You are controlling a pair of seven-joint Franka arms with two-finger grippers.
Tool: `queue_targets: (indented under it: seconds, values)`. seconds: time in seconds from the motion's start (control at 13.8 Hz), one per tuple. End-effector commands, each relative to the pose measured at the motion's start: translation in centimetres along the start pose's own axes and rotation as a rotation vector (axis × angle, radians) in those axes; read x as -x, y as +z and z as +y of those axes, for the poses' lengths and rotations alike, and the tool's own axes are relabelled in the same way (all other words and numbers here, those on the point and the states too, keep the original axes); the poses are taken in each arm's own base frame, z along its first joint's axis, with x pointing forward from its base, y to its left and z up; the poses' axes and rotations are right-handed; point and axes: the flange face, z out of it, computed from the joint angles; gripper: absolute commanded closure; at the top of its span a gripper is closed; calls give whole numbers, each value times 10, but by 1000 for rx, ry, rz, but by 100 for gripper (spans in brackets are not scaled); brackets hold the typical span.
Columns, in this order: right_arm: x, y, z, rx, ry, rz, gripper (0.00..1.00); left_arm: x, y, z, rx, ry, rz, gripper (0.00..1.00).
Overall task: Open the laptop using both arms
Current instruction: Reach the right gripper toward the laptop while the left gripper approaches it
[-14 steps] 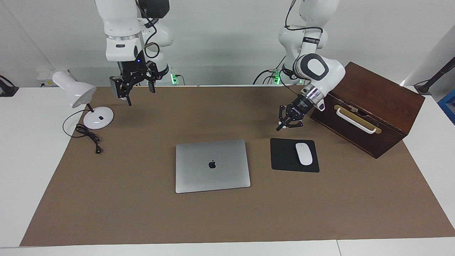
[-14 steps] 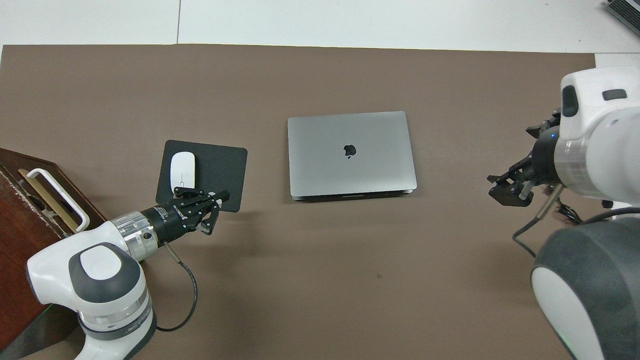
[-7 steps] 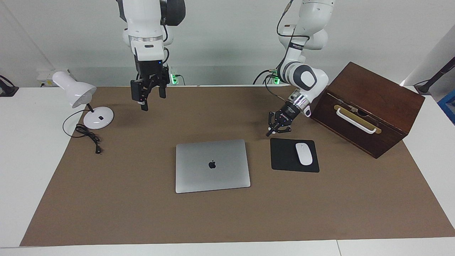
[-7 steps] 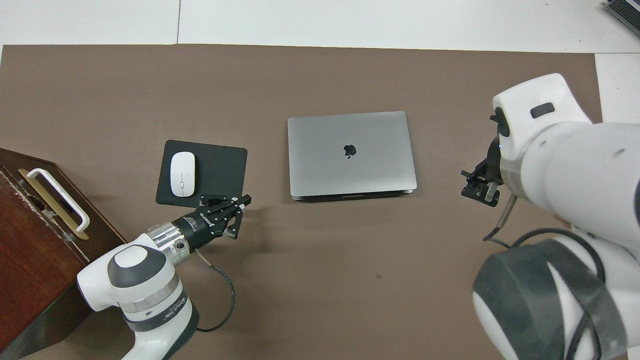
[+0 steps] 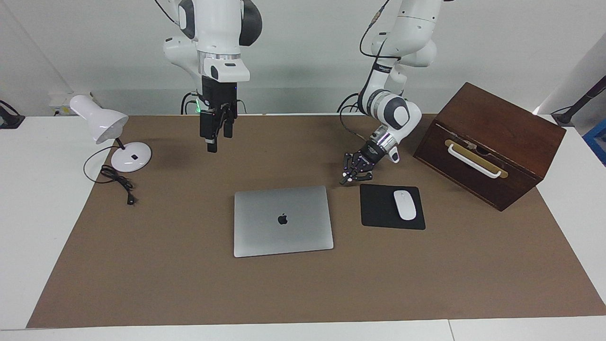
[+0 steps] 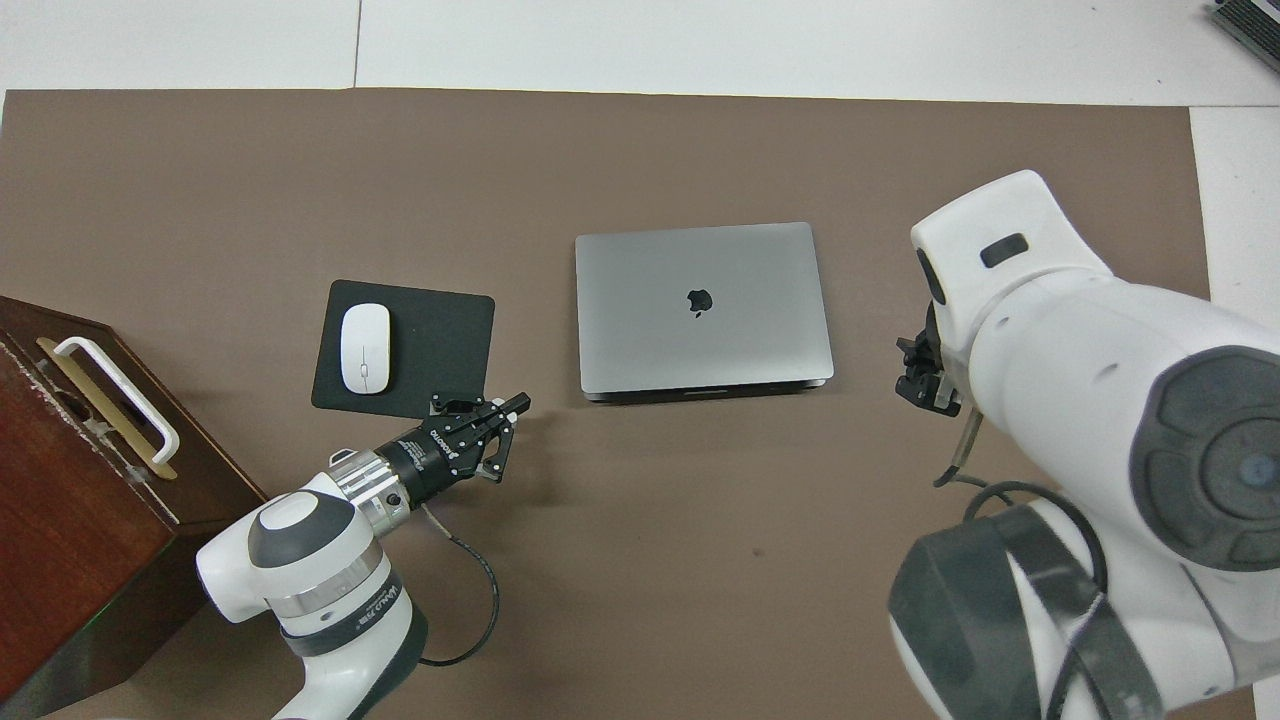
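The laptop [image 5: 282, 220] lies closed and flat on the brown mat [image 5: 189, 284] near the middle of the table [image 5: 28, 199], lid up with the dark logo showing. In the overhead view its front edge [image 6: 705, 391] faces the robots. Neither tool touches it.

The left tool [image 5: 348, 176] hangs low over the mat, just beside the corner of the black mouse pad [image 5: 378, 208] that lies nearest the robots and the laptop. It points down at a slant toward the laptop. Its fingertips are pressed together, with the outer links splayed to the sides, and it holds nothing. In the overhead view the left tool [image 6: 500, 425] sits between the mouse pad [image 6: 440, 340] and the laptop's front edge, overlapping the pad's near corner but clear of the laptop.

The right tool [image 5: 214, 137] hangs upright, high over the mat, nearer the right arm's end of the table than the laptop. I cannot tell how its fingers are set. In the overhead view the right tool [image 6: 922, 372] is largely hidden by its own arm.

A white mouse [image 5: 405, 204] rests on the mouse pad. A dark wooden box [image 5: 492, 137] with a white handle [image 5: 473, 161] stands at the left arm's end of the table. A white desk lamp [image 5: 102, 124] with its black cord [image 5: 116, 182] stands at the right arm's end.
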Motion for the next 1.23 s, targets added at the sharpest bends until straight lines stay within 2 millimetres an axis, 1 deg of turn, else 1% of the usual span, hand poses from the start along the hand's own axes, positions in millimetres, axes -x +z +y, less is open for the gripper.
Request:
queue_targets:
  seconds: [0.0,0.07,0.15,0.22,0.36,0.44,0.58,0.73,0.87,1.02,1.16]
  values:
    - [-5,9,-12,22,-55,-3,0,-3,19,-2,17,64,-49,100]
    - [-9,11,-14,17,-62,0,0,-2,24,-3,17,83,-52,100]
    - [-10,14,-15,14,-52,0,0,-4,29,-10,2,88,-46,100]
    - [-12,15,-15,19,-32,8,0,-2,32,-10,3,91,-50,100]
    - [-26,23,-24,4,-19,16,0,3,38,-11,1,106,-53,100]
    - [-29,26,-26,3,-11,20,0,0,43,-12,-2,108,-44,100]
    - [-31,34,-27,-6,-7,18,0,2,46,-12,2,111,-37,100]
    - [-42,40,-34,-18,-12,23,0,1,49,-15,-5,126,-34,100]
    - [-48,52,-37,-24,2,27,0,-1,50,-15,-5,129,-30,100]
    - [-63,58,-47,-16,-19,30,0,2,53,-12,9,129,-20,100]
    - [-68,70,-49,-14,-5,17,0,1,54,-12,8,129,-19,100]
